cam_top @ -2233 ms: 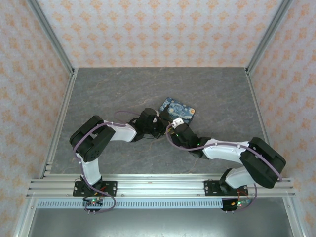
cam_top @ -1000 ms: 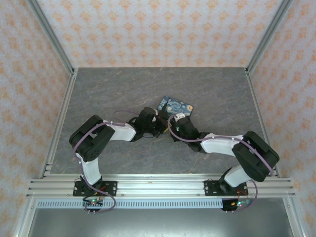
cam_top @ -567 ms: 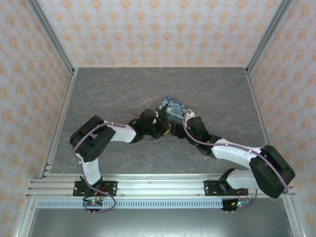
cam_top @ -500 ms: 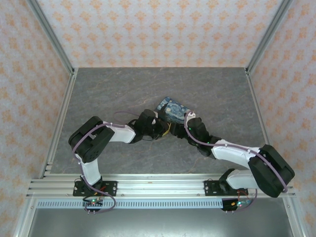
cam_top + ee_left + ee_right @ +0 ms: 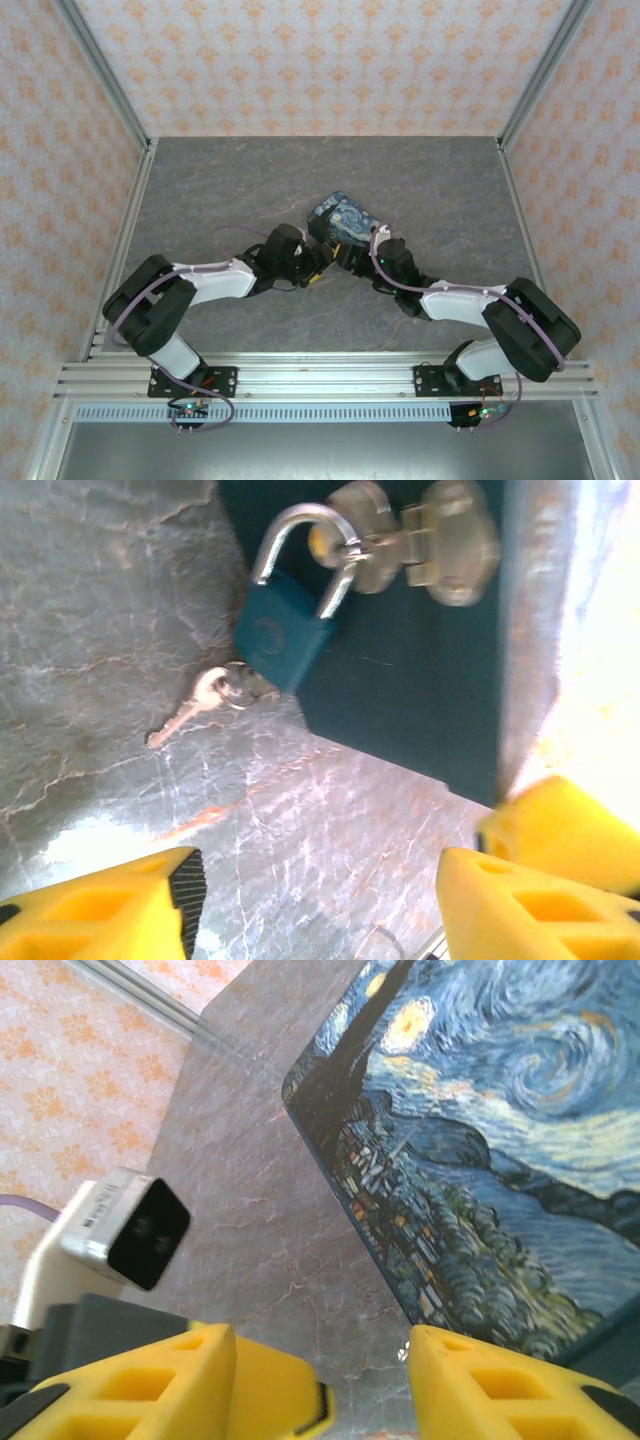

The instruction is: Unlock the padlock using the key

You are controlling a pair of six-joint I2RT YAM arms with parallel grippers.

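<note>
One round emblem (image 5: 266, 634) on the padlock (image 5: 285, 650) is blurred, unreadable.

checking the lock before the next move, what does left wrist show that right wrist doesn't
Left wrist, not right wrist: the blue padlock hooked through the hasp, the key on the table beside it. Right wrist, not left: the starry lid, a white camera module. Both: the box, the table, an open gripper: left gripper, right gripper.
</note>
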